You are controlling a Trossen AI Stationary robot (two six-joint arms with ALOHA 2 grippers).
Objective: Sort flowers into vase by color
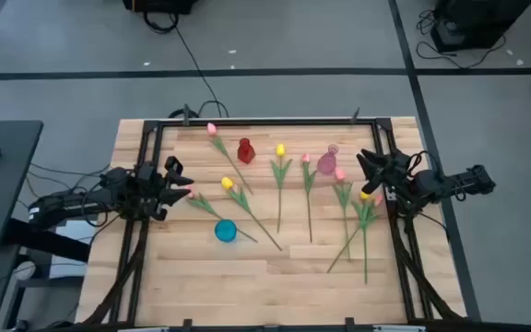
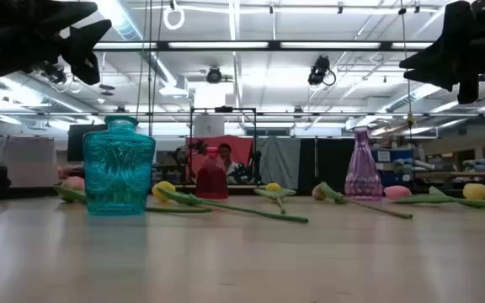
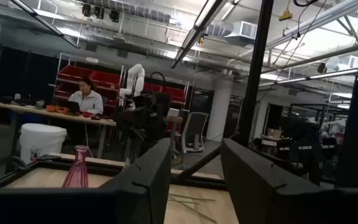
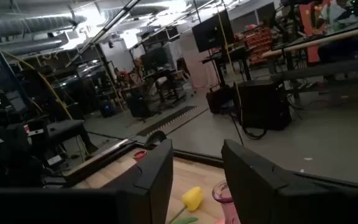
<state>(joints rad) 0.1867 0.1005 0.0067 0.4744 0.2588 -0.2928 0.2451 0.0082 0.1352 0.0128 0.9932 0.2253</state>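
Several flowers lie flat on the wooden table: pink-headed ones [image 1: 212, 129] [image 1: 306, 159] and yellow-headed ones [image 1: 280, 149] [image 1: 227, 183], with more bunched at the right [image 1: 365, 195]. Three vases stand upright: a red vase [image 1: 245, 150], a pink vase [image 1: 328, 164] and a blue vase [image 1: 226, 231]. My left gripper [image 1: 184, 180] hovers open at the table's left side, raised above a pink flower head [image 1: 194, 195]. My right gripper [image 1: 367, 166] hovers open at the right side, near the pink vase. Nothing sits between either pair of fingers [image 3: 194, 180] [image 4: 197, 174].
A dark metal frame [image 1: 155, 138] runs along the table's far, left and right edges. Bare wood [image 1: 247, 286] lies toward the near edge. In the low view the blue vase [image 2: 119, 167] stands nearest, the red vase [image 2: 211, 177] and pink vase [image 2: 362, 168] farther back. A person [image 3: 86, 96] sits beyond the table.
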